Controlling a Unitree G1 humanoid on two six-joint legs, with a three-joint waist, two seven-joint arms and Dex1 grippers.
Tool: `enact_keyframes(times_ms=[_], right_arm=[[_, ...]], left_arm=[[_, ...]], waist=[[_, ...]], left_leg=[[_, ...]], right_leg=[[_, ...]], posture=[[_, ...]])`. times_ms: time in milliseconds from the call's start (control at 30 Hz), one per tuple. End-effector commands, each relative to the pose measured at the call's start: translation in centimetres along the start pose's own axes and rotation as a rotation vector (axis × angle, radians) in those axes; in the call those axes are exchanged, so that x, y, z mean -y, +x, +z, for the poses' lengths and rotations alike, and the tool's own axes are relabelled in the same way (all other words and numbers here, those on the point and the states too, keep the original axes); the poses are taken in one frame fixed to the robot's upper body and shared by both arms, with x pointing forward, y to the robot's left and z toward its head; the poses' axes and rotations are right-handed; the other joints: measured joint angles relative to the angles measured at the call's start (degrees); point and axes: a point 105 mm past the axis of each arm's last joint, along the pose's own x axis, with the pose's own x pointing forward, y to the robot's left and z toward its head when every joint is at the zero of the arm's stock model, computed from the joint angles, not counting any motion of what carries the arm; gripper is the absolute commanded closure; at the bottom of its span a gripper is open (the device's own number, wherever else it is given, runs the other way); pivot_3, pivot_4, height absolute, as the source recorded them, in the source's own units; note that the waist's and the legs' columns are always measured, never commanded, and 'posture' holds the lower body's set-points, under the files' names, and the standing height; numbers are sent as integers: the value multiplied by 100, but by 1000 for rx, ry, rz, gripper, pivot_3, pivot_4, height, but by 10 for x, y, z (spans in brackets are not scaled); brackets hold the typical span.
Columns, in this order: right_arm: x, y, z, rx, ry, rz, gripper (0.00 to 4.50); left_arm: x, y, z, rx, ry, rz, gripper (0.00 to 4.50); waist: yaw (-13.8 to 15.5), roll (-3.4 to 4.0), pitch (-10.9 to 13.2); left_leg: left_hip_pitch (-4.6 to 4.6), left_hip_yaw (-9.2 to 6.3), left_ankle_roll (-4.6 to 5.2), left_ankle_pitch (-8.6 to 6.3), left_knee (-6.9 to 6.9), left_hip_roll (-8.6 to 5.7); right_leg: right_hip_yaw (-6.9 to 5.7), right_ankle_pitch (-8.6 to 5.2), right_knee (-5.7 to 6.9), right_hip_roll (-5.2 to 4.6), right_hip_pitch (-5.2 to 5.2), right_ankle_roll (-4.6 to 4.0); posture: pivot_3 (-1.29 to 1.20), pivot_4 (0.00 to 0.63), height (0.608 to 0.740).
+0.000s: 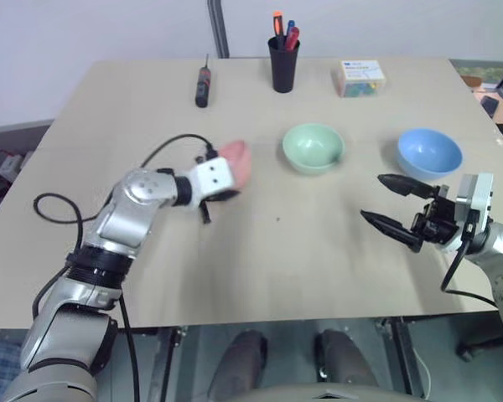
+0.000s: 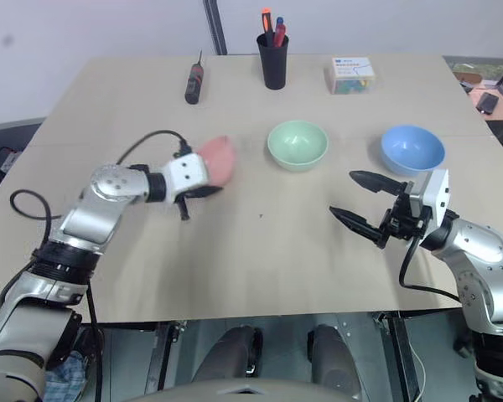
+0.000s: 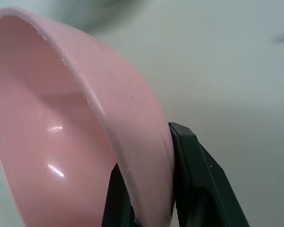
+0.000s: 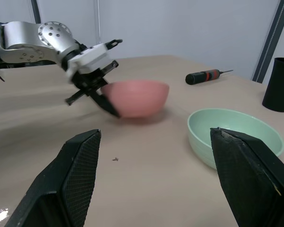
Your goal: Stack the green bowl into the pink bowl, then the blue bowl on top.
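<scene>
- Grip first: the left gripper [image 4: 102, 92] is clamped on the rim of the pink bowl [image 4: 137, 97], one finger [image 3: 199, 175] outside the wall and the other inside, with the bowl tipped on its side and, as far as the right wrist view shows, just off the table [image 1: 260, 251].
- Taking the green bowl [image 1: 313, 147] as landmark: it sits upright and empty on the table, and the pink bowl hangs just beside it on the robot's left, near but not touching.
- The blue bowl [image 1: 429, 153] rests upright on the green bowl's other side, further off than the pink one.
- The right gripper [image 1: 396, 205] hovers on the near side of the green bowl, toward the blue one, its fingers spread wide and holding nothing.
- Judgement: the pink bowl must be set down level as the base; the green bowl lies roughly between the two arms, while the blue bowl is plainly the right gripper's to take.
</scene>
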Motion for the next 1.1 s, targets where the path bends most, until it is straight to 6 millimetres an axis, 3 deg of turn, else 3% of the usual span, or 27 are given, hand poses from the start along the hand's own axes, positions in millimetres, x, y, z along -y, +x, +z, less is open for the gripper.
enact_keyframes(times_ms=[33, 133, 267, 300, 600, 633, 867, 967, 1100], right_arm=[[-1, 2, 9, 27, -38, 15, 611], [-2, 2, 8, 27, -36, 15, 611], [-2, 2, 8, 27, -37, 12, 611], [-2, 2, 8, 27, -38, 11, 611], [-4, 1, 5, 7, -27, 25, 611], [-5, 1, 4, -5, -28, 37, 611], [8, 10, -4, -107, -60, 71, 611], [21, 28, -3, -132, -99, 98, 611], [33, 47, -5, -170, -132, 134, 611]], left_arm=[[20, -4, 28, 61, 186, -137, 4468], [33, -2, 32, 67, 243, -205, 4468], [35, 1, 34, 90, 239, -194, 4468], [34, 1, 33, 93, 234, -189, 3465], [33, 1, 22, 156, 23, -136, 315], [35, -2, 21, 177, -22, -144, 146], [43, -22, 21, 348, -292, -128, 146], [31, -41, 16, 488, -485, -4, 146], [19, -60, 10, 567, -594, 138, 146]], waist=[[-8, 0, 0], [-15, 0, 0], [-6, 0, 0], [-6, 0, 1], [-14, 0, 0], [-15, 0, 0], [-32, 0, 1], [-86, 2, 2], [-128, 2, 2]], left_leg=[[1, 2, 0, 0, 0, 1], [3, 4, 9, -5, 0, 2], [4, 2, 12, -7, 2, 1], [3, 2, 12, -7, 3, 1], [4, 2, 12, -7, 4, 2], [4, 1, 12, -7, 4, 2], [7, 3, 12, -7, 8, 6], [12, 7, 17, -10, 11, 7], [11, -2, 11, -6, 14, 11]], right_leg=[[1, 0, 1, 1, 0, 0], [3, 0, 3, 5, 0, 0], [2, 0, 3, 6, 3, 0], [2, 0, 3, 6, 3, 0], [2, 0, 4, 8, 3, 0], [1, 0, 3, 8, 3, 0], [3, 0, 7, 8, 4, 0], [6, 0, 14, 8, 6, 0], [-1, 0, 16, 8, 5, 0]], posture=[[0, 150, 740], [0, 150, 740], [0, 150, 740], [0, 150, 740], [0, 150, 740], [0, 150, 740], [0, 150, 740], [0, 150, 740], [0, 150, 740]])
